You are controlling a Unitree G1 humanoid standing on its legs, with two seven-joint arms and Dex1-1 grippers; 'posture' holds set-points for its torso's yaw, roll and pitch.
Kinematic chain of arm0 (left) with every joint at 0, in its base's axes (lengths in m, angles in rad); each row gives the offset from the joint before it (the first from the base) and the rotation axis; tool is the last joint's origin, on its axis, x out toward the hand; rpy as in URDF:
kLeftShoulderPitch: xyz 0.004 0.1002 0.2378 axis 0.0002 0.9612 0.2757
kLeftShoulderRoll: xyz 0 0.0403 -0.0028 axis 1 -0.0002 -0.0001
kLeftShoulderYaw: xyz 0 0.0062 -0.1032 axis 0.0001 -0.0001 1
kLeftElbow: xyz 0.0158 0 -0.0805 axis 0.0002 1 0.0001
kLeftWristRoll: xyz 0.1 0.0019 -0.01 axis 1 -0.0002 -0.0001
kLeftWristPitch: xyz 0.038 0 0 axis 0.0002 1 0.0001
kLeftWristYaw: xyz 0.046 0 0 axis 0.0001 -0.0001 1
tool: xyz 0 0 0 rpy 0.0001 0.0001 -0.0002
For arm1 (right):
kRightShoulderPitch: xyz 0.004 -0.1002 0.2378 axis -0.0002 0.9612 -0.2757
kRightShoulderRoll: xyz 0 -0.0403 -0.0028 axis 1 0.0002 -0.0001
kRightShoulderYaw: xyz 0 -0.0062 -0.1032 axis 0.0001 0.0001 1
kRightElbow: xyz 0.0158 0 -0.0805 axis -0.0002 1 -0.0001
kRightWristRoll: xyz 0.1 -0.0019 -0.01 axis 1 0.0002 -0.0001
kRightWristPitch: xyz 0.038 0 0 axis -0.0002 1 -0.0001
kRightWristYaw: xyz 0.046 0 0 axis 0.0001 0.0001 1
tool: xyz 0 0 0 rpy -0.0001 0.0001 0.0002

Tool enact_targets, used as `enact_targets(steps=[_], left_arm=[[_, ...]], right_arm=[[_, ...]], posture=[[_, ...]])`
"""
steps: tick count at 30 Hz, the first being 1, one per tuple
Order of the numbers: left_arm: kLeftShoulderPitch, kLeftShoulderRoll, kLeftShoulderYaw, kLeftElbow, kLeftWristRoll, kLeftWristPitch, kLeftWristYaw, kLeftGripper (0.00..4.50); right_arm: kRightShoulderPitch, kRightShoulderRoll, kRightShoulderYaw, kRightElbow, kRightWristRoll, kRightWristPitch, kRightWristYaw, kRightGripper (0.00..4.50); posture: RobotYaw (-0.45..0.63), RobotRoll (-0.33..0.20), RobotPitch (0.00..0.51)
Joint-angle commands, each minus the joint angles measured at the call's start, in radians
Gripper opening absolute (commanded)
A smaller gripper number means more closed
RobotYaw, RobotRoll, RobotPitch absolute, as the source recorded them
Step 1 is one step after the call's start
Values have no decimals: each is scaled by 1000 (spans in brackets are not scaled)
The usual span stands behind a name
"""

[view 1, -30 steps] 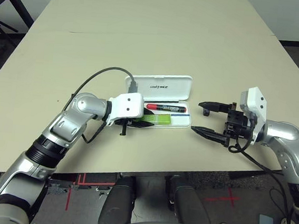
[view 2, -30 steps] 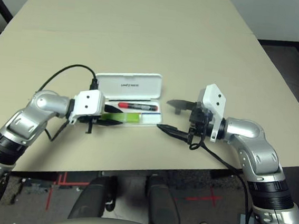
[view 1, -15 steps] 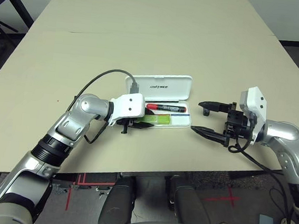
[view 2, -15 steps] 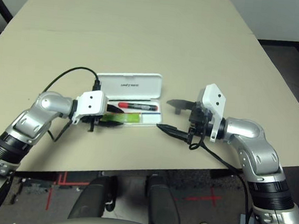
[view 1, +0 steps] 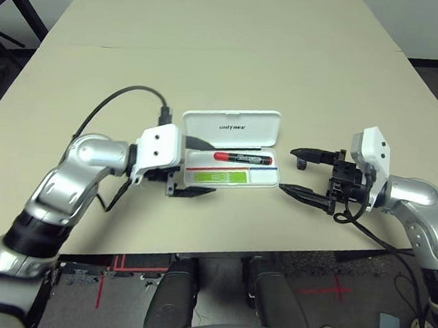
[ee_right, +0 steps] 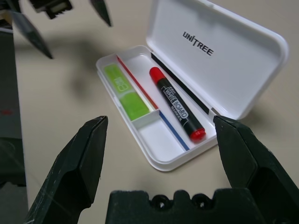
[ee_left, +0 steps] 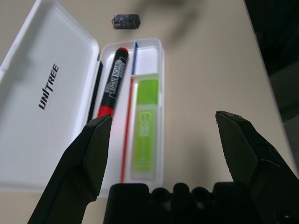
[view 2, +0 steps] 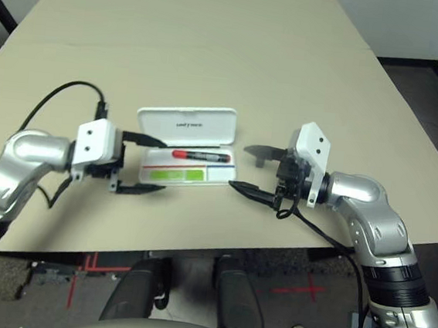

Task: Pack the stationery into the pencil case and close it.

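From the head, your two eye views look forward and down over the desk [view 1: 238, 49], far enough back that you get both its side edges and the floor past the near edge. They share nearly the whole scene, each taken from a little to the side of the other.

Your left wrist view sits low and close, looking along the left gripper [ee_left: 163, 140] down the length of the open pencil case [ee_left: 51, 93]. Your right wrist view is just as near and looks along the right gripper [ee_right: 161, 154] at the pencil case from its other end, toward the left gripper.
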Motion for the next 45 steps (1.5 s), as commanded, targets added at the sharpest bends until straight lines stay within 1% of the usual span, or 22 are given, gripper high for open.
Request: enact_targets(steps=[1, 4, 6, 8, 10, 13, 18, 23, 27, 34, 43, 45], left_arm=[[24, 20, 27, -41, -29, 21, 10, 4469], [19, 16, 26, -40, -21, 21, 27, 4469], [15, 11, 22, -42, -24, 26, 37, 4469], [11, 7, 14, -42, -23, 27, 42, 4469], [4, 4, 7, -39, -22, 27, 45, 4469], [-18, -6, -4, -26, -22, 26, 46, 4469], [-37, -17, -15, -13, -17, 23, 43, 4469], [-35, -20, -27, -12, -12, 15, 42, 4469], [-33, -25, -37, -17, -10, 17, 49, 4469], [-33, -26, -40, -21, -8, 15, 53, 4469], [-34, -29, -38, -20, -12, 14, 54, 4469], [-37, -30, -39, -18, -12, 13, 53, 4500]], right_arm=[[0, 0, -29, 18, -3, 45, -57, 4500], [-8, 24, -57, 7, -12, 95, -165, 4500], [-10, 47, -77, -16, -28, 134, -264, 4500], [-19, 108, -97, -54, -69, 208, -441, 4500], [-23, 154, -103, -88, -88, 262, -542, 4500], [-27, 219, -99, -138, -97, 347, -655, 4500], [-16, 304, -84, -210, -96, 489, -781, 4500], [-14, 381, -83, -240, -93, 602, -874, 4500], [-22, 426, -73, -238, -98, 645, -908, 4500], [-38, 438, -70, -216, -115, 711, -936, 4500], [-40, 454, -74, -195, -132, 725, -950, 4500], [-44, 458, -78, -183, -134, 722, -952, 4111]], posture=[[-55, 0, 170], [-51, 0, 170], [-55, 0, 169], [-62, 0, 168], [-67, 0, 168], [-80, 0, 170], [-85, 0, 172], [-86, 0, 178], [-81, 0, 179], [-72, 0, 177], [-74, 0, 174], [-76, 0, 174]])
